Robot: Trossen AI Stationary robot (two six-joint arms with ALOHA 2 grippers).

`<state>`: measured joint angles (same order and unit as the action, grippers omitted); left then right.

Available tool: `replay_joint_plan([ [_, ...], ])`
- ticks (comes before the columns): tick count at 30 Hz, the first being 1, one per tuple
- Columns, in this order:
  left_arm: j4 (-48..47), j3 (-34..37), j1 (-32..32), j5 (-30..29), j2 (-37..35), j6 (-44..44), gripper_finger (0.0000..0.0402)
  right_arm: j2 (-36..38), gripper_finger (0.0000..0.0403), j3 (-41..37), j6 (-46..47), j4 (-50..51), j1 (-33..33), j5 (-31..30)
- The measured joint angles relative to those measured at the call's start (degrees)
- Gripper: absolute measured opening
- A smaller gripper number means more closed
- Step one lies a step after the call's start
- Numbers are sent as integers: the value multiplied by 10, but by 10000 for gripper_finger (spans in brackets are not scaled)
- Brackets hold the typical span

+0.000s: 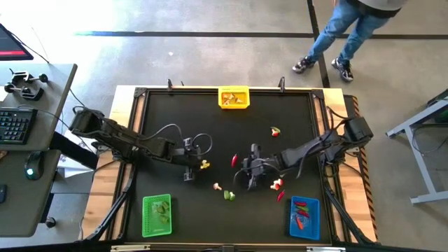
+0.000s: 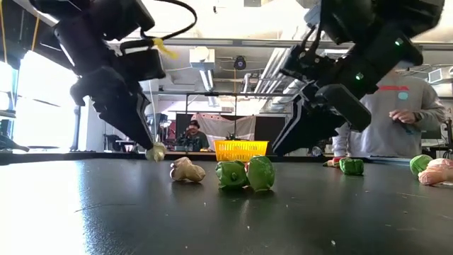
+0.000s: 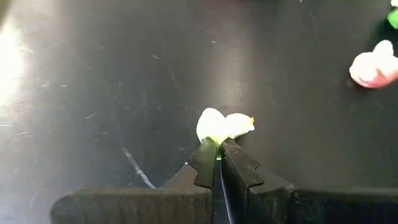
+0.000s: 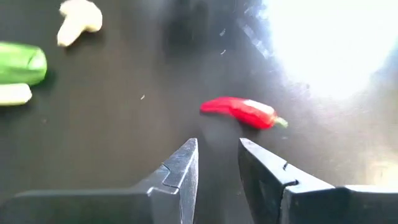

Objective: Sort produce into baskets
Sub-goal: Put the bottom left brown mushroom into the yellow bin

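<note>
Left wrist view: left end effector (image 3: 218,155) clamped on a whitish piece (image 3: 222,126).
It looks light and stiff; right end effector (image 4: 217,163) stands apart near a red pepper (image 4: 244,112).

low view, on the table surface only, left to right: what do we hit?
Whitish piece at the left pincer → tan piece → two green pieces → smaller green piece → green and pinkish pieces at right edge.

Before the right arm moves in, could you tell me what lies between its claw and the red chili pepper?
Nothing: in the right wrist view, only bare black mat separates the open right claw from the red chili pepper just ahead.
</note>
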<state>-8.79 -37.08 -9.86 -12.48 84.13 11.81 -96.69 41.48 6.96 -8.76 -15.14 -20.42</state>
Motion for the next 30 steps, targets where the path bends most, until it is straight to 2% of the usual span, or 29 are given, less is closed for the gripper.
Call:
replay_joint_plan([
  [3, 18, 13, 10, -1, -24, 0, 0, 15, 103, -28, -4, -45, 0, -24],
  [7, 54, 30, 27, 1, -57, -5, 0, 23, 103, -35, 5, -50, 0, -35],
  [10, 129, 46, 44, 0, -69, -13, 0, 23, 103, -33, 5, -61, 0, -35],
  [20, 272, 54, 116, -8, -64, -23, 0, 23, 103, -32, -10, -96, 2, -35],
  [24, 280, 50, 146, -8, -64, -34, 0, 23, 103, -32, -10, -96, 3, -36],
  [30, 277, 8, 193, -8, -63, -62, 0, 23, 103, -32, -10, -98, 3, -36],
])
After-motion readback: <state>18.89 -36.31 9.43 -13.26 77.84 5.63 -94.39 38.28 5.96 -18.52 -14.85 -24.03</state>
